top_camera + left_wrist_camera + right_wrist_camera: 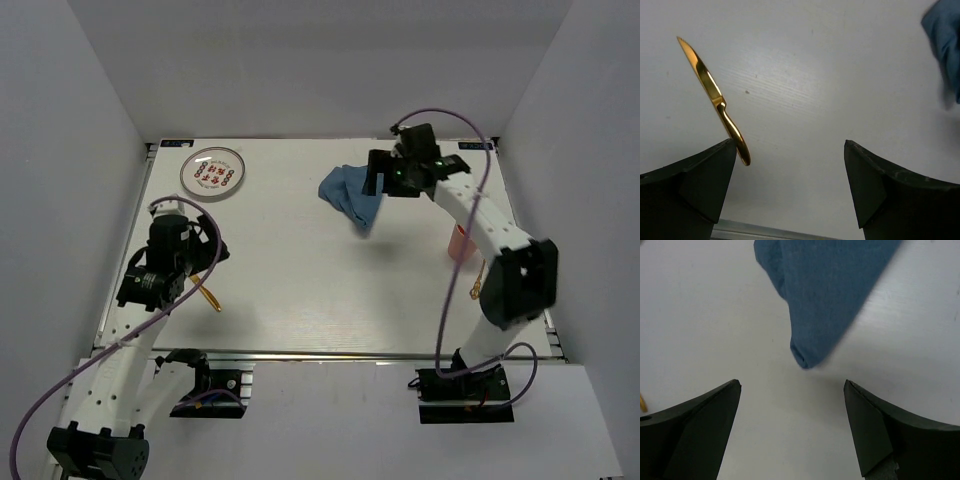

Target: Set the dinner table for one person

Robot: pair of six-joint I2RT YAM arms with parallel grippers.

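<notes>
Overhead, the dinner table (300, 300) appears as a broad white top beyond the two arm bases. Containers: a round plate (212, 173) with red markings on its face lies near the far left corner. A pink cup (459, 243) stands toward the right edge, partly hidden by the right arm, so its contents cannot be made out. A crumpled blue cloth (352, 197) lies at far centre, just ahead of the right gripper (792, 382), whose jaws are spread wide and grasp nothing. The left gripper (790, 145), equally wide and holding nothing, hovers by a gold knife (715, 97). The knife's handle end lies just beside one finger; contact is uncertain.
</notes>
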